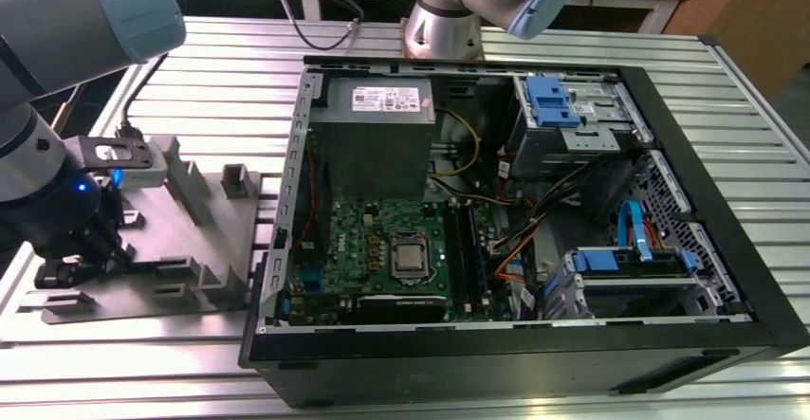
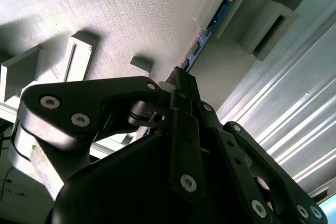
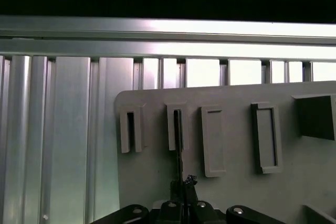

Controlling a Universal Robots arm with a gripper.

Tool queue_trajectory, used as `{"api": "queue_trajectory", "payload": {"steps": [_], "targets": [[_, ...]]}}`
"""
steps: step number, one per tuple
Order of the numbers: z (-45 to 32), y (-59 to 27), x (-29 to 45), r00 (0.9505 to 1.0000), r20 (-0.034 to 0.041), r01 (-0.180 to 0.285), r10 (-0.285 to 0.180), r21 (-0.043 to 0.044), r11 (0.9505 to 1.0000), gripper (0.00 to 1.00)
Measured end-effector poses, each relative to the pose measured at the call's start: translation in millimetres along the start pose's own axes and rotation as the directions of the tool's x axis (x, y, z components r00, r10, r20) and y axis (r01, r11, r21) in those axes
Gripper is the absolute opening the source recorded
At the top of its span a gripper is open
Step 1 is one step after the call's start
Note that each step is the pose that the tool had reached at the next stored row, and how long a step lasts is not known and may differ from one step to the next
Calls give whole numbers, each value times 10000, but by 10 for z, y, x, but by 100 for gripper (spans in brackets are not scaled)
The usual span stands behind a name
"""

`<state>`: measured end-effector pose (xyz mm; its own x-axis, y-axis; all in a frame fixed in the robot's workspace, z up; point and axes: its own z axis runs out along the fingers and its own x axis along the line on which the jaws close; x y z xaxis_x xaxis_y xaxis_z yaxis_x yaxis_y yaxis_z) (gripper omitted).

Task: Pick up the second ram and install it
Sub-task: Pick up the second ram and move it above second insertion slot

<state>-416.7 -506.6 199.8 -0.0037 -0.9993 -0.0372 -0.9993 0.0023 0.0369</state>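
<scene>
In a fixture slot (image 3: 170, 127), second ram (image 3: 179, 161), thin, dark, edge-on

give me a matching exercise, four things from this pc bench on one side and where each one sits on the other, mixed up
Things
1. second ram
2. motherboard
3. blue drive bracket
4. fixture plate

Places
A. flat on the floor of the open computer case
B. on the slatted table, to the exterior view's left of the case
C. in a fixture slot, at the tips of the gripper
D. inside the case, to the exterior view's right of the power supply

Pairs: 1-C, 2-A, 3-D, 4-B
</scene>
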Motion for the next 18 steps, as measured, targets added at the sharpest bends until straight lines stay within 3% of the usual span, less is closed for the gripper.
{"api": "queue_trajectory", "payload": {"steps": [12,18], "targets": [[0,0,0,10000,2,-13,13,1,10000,9],[4,0,0,9957,37,-928,928,32,9957,9]]}}
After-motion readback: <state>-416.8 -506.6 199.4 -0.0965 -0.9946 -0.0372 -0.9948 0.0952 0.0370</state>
